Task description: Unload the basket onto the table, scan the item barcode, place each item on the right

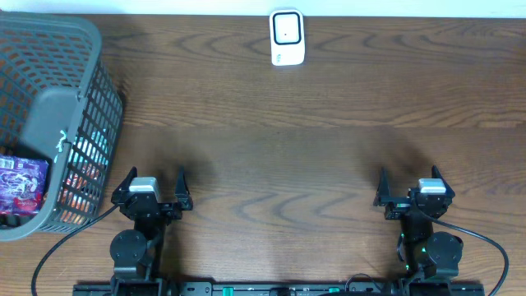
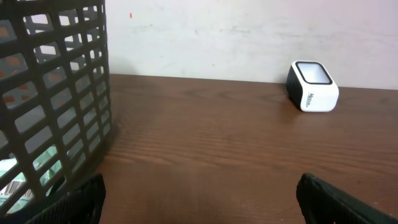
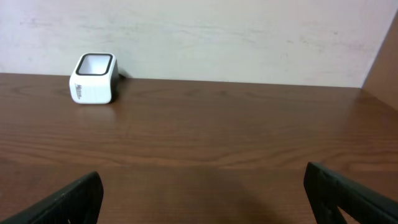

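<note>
The white scanner stood at the top centre of the overhead frame, on the dark wooden table and well apart from both arms. Its long axis ran up and down the frame. The dark-rimmed window lay at the upper end and the small print at the lower end, with the window facing up toward the camera. In the left wrist view the scanner sat at the upper right against the pale wall. In the right wrist view it sat at the upper left, its window tilted upward.

The grey mesh basket filled the left edge of the overhead frame. Inside it, at the lower left, lay a purple packet, printed face up and cut off by the frame edge. I could not tell its long axis for certain. More bright packaging showed through the mesh of the basket in the left wrist view.

The left gripper sat at the lower left, just beside the basket's wall. Its fingers were spread wide and held nothing. The right gripper sat at the lower right, its fingers equally wide and empty, over bare wood.
</note>
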`<state>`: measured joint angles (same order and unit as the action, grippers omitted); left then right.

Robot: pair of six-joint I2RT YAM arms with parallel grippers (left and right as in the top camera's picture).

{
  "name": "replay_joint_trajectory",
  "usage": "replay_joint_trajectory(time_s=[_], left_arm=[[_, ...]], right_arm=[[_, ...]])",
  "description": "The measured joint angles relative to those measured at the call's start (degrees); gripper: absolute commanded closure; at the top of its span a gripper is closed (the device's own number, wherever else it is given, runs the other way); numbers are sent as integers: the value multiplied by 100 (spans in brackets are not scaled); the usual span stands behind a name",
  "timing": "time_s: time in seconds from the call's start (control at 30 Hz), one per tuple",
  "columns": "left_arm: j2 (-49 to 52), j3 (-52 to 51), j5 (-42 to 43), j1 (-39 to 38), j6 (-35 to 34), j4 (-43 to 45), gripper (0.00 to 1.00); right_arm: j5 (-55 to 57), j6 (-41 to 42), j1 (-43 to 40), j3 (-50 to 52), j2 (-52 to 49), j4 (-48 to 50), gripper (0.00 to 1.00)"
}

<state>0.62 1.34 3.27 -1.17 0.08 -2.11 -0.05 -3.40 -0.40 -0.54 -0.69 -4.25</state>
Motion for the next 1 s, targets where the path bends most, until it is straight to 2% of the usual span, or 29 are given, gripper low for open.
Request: replay_joint_trajectory(time_s=[0.1,0.27,0.4,0.53,0.67,0.73,1.0], left_arm=[[0,-2,175,0,-192,39,2],[0,-2,1711,-2,-1777,179,2],[0,-4,2437,0,-2844,269,2],[2,-81,2859,-2,-3552,1156,2],[0,-94,3010,0,-3888,2389,2],[-2,-81,3027,0,-3956,2736,2],[0,192,2712,0,-4041,2782,2]], right_arm=[[0,0,0,0,0,0,1],[-2,0,0,0,0,0,1],[0,0,0,0,0,0,1],[-4,0,0,2,0,0,1],[-15,0,0,2,0,0,1],[-15,0,0,2,0,0,1],[-15,0,0,2,0,2,1]])
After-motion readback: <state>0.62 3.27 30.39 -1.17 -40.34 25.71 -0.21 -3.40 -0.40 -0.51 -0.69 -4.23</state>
